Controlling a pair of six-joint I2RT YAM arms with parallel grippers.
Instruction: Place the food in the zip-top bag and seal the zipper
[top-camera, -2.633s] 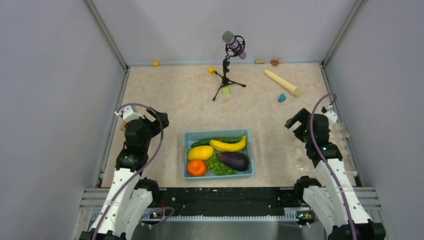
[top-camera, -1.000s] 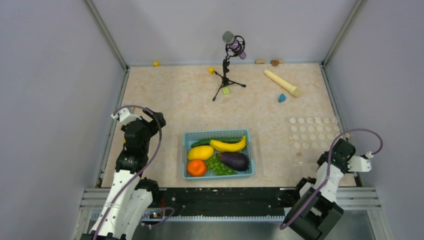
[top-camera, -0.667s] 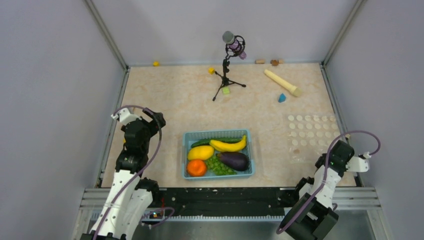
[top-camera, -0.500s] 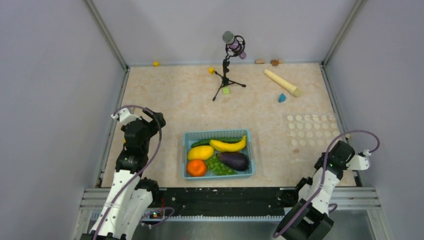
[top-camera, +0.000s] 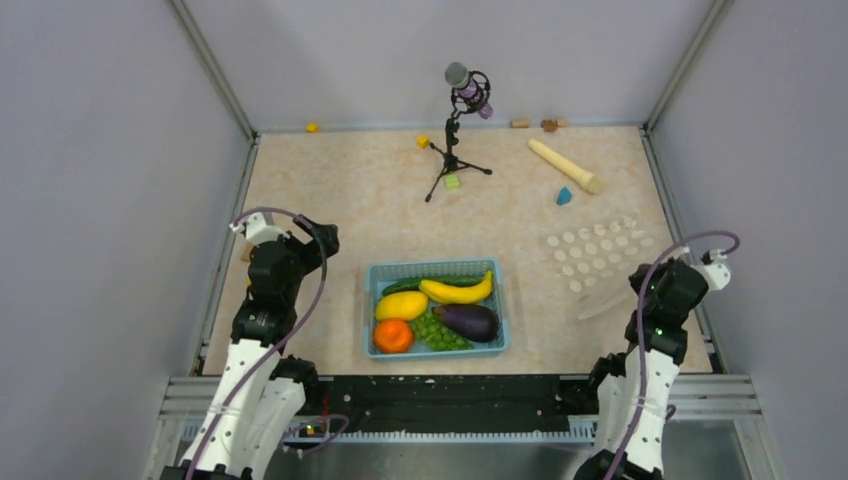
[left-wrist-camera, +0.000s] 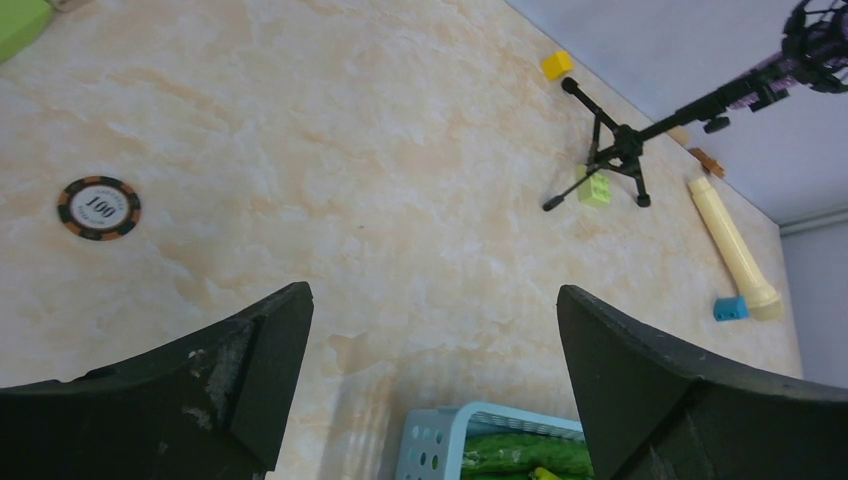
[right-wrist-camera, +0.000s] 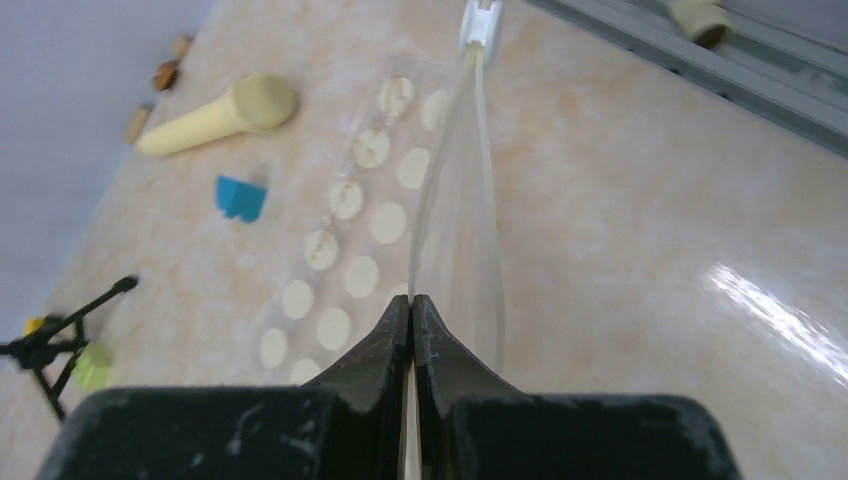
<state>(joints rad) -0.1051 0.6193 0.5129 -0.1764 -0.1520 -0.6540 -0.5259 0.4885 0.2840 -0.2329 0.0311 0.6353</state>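
Observation:
The food lies in a light blue basket (top-camera: 435, 266): banana (top-camera: 457, 291), yellow oval fruit (top-camera: 400, 305), orange (top-camera: 393, 336), grapes (top-camera: 437, 331), eggplant (top-camera: 468, 320) and cucumber (top-camera: 405, 284). At the right, the clear dotted zip-top bag (top-camera: 590, 260) lies partly raised at its near edge. My right gripper (right-wrist-camera: 411, 298) is shut on that edge, pinching the whitish zipper (right-wrist-camera: 447, 140) strip, which runs away to a white slider (right-wrist-camera: 481, 20). Left of the basket, my left gripper (left-wrist-camera: 430, 300) hangs wide open over bare table, holding nothing.
A microphone on a black tripod (top-camera: 452, 160) stands at the back centre. Near it are a beige cylinder (top-camera: 566, 165), a blue block (top-camera: 564, 195), a green block (top-camera: 451, 181) and a yellow block (top-camera: 422, 140). A poker chip (left-wrist-camera: 98, 207) lies at far left. Walls enclose three sides.
My right gripper closed on the bag's near edge, then swung up and back, dragging the bag left and turning it. The left arm barely shifted.

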